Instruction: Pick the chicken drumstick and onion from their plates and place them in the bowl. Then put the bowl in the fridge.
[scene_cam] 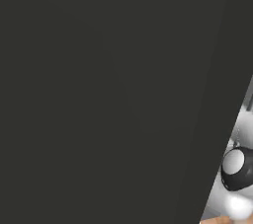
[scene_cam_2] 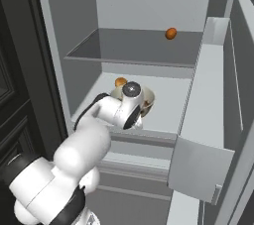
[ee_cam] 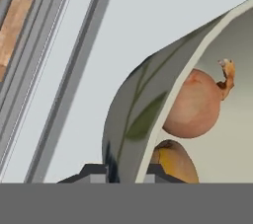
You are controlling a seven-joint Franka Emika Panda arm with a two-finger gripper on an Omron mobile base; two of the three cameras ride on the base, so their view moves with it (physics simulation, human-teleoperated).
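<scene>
Greyish-cream bowl (ee_cam: 129, 119), carrying the onion (ee_cam: 193, 103) and chicken drumstick (ee_cam: 174, 161), is sitting on the fridge's lower shelf (scene_cam_2: 166, 106) with its rim pinched between the narrowly closed gripper (ee_cam: 126, 171) fingers, gripper above.

arm (scene_cam_2: 82, 144): glossy white rounded links | joints: black bands | wrist cap (scene_cam_2: 131, 89): round, dark-rimmed grey disc | finger tips (ee_cam: 94, 171): dark

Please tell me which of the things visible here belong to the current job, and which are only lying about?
Part of the job:
- bowl, on the lower fridge shelf, its rim between the end effector fingers
- onion, inside the bowl
- chicken drumstick, inside the bowl
- fridge, door open

Just lying about:
- small orange-brown item on the upper shelf
</scene>
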